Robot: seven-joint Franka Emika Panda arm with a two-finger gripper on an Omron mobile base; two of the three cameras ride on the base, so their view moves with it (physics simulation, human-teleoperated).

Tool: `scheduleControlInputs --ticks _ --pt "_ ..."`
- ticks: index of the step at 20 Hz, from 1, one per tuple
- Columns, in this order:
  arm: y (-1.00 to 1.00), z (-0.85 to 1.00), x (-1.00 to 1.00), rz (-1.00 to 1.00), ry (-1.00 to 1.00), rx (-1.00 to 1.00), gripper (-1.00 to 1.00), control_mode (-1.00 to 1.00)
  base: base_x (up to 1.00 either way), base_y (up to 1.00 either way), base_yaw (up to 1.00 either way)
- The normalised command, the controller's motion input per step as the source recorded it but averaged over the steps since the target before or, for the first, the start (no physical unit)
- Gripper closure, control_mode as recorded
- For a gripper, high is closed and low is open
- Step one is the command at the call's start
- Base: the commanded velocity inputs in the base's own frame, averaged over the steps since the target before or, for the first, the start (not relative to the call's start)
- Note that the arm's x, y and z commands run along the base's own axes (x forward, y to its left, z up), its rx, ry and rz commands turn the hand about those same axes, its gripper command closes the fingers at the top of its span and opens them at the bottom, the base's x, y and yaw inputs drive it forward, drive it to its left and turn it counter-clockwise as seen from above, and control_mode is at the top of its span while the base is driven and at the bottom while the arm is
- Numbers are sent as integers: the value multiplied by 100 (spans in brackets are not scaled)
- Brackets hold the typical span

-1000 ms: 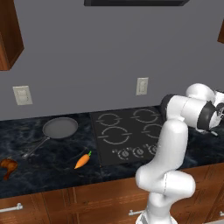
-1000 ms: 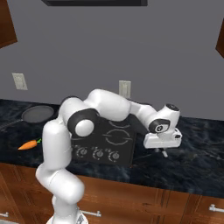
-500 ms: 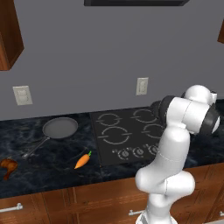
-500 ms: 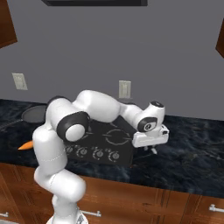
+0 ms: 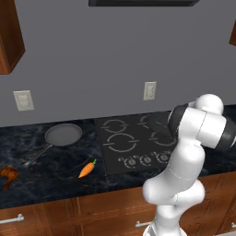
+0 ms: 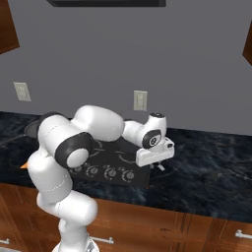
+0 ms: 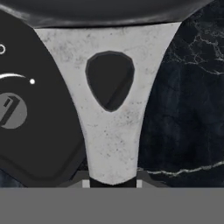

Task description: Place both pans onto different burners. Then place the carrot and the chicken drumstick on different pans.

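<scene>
One dark grey pan (image 5: 63,134) sits on the counter left of the black cooktop (image 5: 124,143), its thin handle pointing front-left. A second pan (image 5: 159,122) hangs over the cooktop's right side, partly hidden by my arm. My gripper (image 7: 112,180) is shut on that pan's pale grey handle (image 7: 111,131), which has a hole; the dark rim (image 7: 109,13) crosses the top of the hand view. From the right base, the gripper (image 6: 158,166) is at the cooktop's right edge. The orange carrot (image 5: 86,169) lies left of the knobs. The chicken drumstick (image 5: 8,175) rests far left.
Four round knobs (image 5: 145,160) line the cooktop's front edge, and one knob (image 7: 11,110) shows left of the held handle. Dark marble counter (image 6: 206,162) stretches to the right of the cooktop. Wall outlets (image 5: 150,90) sit behind; wooden drawers run below.
My arm has swung left, carrying the held pan from over the right counter to the cooktop's right edge. The other pan, carrot and drumstick have not moved.
</scene>
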Motion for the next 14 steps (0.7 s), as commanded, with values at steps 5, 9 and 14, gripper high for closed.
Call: scheduleControlInputs --ticks 5,9,14 --pt "6 -9 0 3 6 -3 100 -100 0 0 0" --pt "-6 -13 5 0 3 -2 100 -100 0 0 0" --pt "-3 -9 3 0 5 0 100 -100 0 0 0"
